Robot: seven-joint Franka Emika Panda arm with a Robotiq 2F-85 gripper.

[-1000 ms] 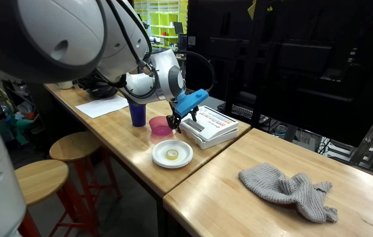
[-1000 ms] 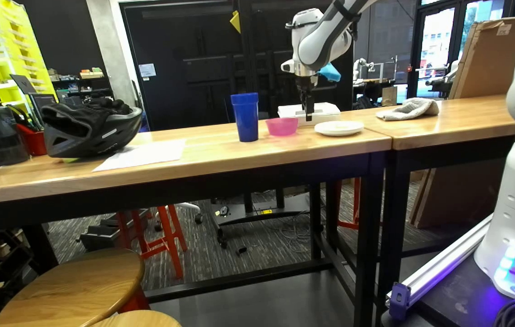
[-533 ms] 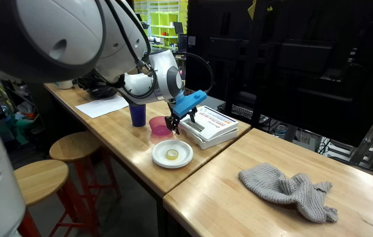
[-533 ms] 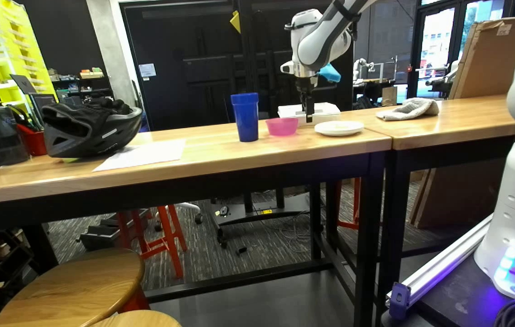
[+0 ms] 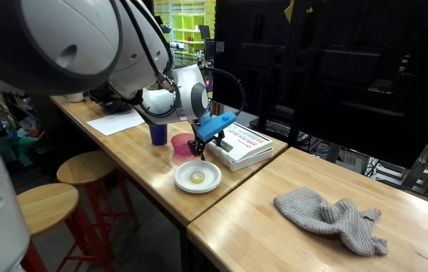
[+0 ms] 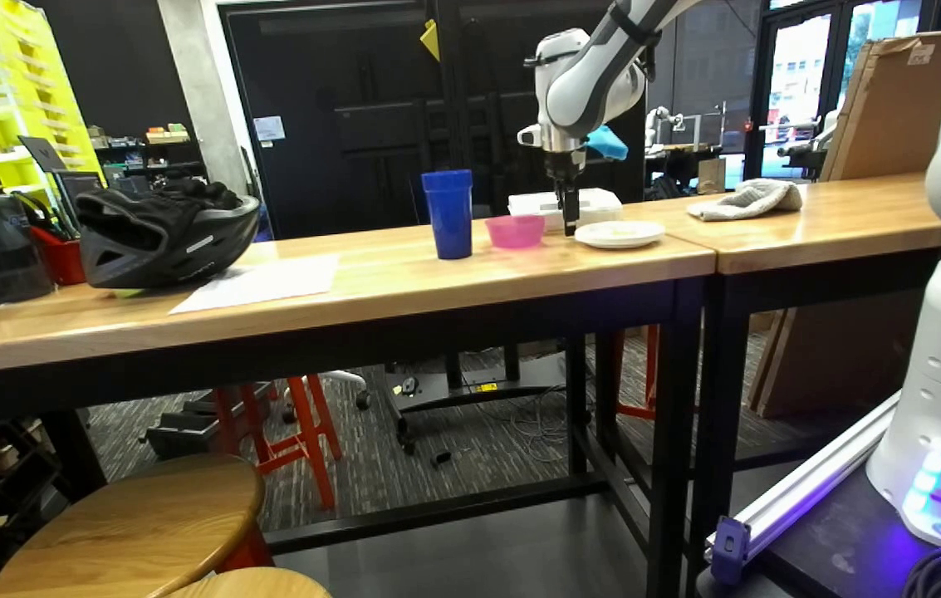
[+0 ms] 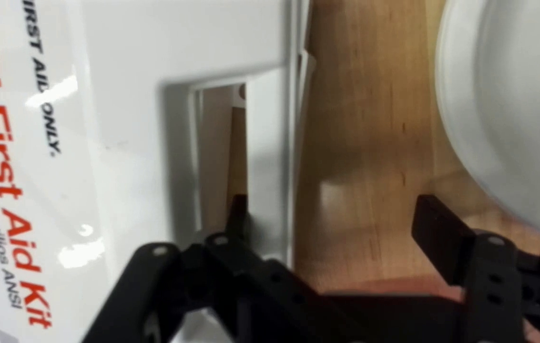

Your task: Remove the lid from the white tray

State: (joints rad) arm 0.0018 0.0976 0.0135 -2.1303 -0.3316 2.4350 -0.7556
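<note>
Your gripper [image 7: 339, 221] stands over the handle side of the lid [image 5: 246, 140], fingers [image 7: 443, 243] spread well apart; in the wrist view one fingertip [image 7: 238, 212] shows within the outline of the handle slot [image 7: 215, 152], while the other is outside the lid, above the bench [image 5: 149, 162] and near the round white plate [image 5: 208, 184]; the lid's handle strip [image 7: 270, 162] runs between them; whether either finger touches it, you cannot tell from these views.

The lid lies on the white tray [image 5: 247, 161], print upward, "First Aid Kit" legible in red; it sits a little askew, the tray's edge showing past it; the tray rests on the bench near the plate, which carries a pale yellow ring [image 5: 197, 181].

Around your work: pink bowl [image 6: 515, 233] near the tray; blue cup [image 6: 448, 214] upright near the bowl, in both exterior views; white paper [image 5: 115, 121] flat farther along the bench, a dark helmet [image 6: 163, 241] next to it; grey knitted cloth [image 5: 327, 217] crumpled past the seam in the bench, well apart from the tray; two wooden stools [image 5: 83, 166] stand below the bench's edge.
</note>
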